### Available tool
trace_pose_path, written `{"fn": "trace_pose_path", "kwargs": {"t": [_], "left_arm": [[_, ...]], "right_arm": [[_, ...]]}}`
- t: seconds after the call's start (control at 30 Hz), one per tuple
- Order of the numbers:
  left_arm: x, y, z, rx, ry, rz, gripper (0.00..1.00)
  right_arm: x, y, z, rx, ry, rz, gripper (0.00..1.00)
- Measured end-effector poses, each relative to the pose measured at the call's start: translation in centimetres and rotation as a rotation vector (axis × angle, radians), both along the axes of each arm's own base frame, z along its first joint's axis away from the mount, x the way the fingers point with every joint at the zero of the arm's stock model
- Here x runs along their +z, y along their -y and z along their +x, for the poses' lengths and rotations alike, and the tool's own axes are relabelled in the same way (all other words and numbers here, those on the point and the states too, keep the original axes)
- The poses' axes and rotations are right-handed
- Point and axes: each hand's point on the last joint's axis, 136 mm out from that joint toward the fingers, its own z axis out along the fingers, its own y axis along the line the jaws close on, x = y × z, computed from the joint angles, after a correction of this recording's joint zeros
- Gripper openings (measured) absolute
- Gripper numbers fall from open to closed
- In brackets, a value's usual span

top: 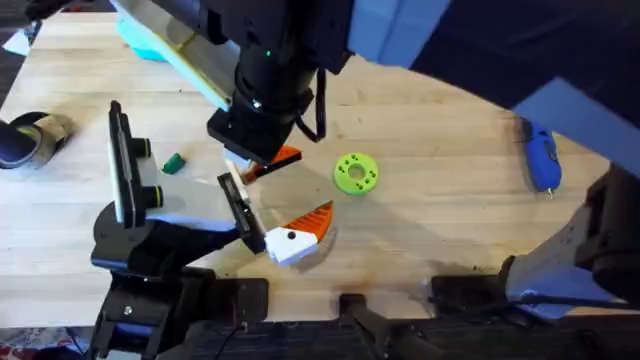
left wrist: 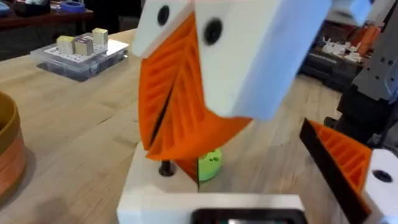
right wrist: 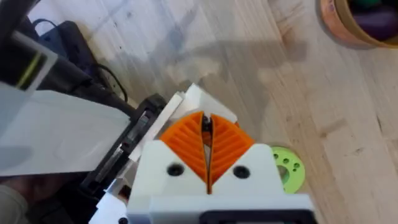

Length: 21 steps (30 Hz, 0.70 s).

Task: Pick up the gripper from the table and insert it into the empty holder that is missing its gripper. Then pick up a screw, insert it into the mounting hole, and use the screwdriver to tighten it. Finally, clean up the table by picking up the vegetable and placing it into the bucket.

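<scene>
Above the wooden planks of the table point(top: 450, 220) are the left gripper's two white-and-orange fingers. Nearest is the matching finger with a black dot point(top: 300, 235), fixed at the near end of a short black bar point(top: 240, 208) and held up with its orange tip pointing away from the bar. Just beyond it, at the bar's far end, is the left gripper's other finger, its orange tip sticking out from directly under the right gripper point(top: 255, 135), which has reached across the middle and points down at it. The right wrist view has the right gripper's two orange ribbed pads point(right wrist: 186, 146) pressed together, with a thin dark sliver between them that I cannot identify. The left gripper point(left wrist: 211, 206) is open. One green disc with holes point(top: 355, 172) lies on the table near the left gripper, apart from it, and one small green piece point(top: 174, 163) sits on the other side. One blue screwdriver point(top: 542, 155) lies well apart towards the right edge, untouched. One orange-tan bucket point(right wrist: 333, 28) stands beyond the disc with something purple point(right wrist: 373, 22) inside. Farthest, a light-blue pouch point(top: 150, 42) rests at the back, and a clear tray point(left wrist: 78, 59) holds three small blocks
</scene>
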Motion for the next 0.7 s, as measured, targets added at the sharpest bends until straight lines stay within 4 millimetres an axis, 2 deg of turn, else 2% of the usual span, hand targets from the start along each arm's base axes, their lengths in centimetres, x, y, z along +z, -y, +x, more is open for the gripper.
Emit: {"fn": "trace_pose_path", "kwargs": {"t": [0.53,0.6,0.7], "left_arm": [[-0.02,0.02,-0.04,-0.003,-0.003,-0.001,0.992],[-0.01,0.02,-0.04,-0.003,-0.003,-0.001,0.992],[-0.01,0.03,-0.05,-0.003,-0.002,-0.001,0.992]], "right_arm": [[-0.86,-0.18,-0.14,0.004,-0.022,-0.018,0.006],[-0.87,-0.17,-0.15,0.006,-0.022,-0.018,0.061],[-0.87,-0.14,-0.13,0.008,-0.022,-0.019,0.28]]}}
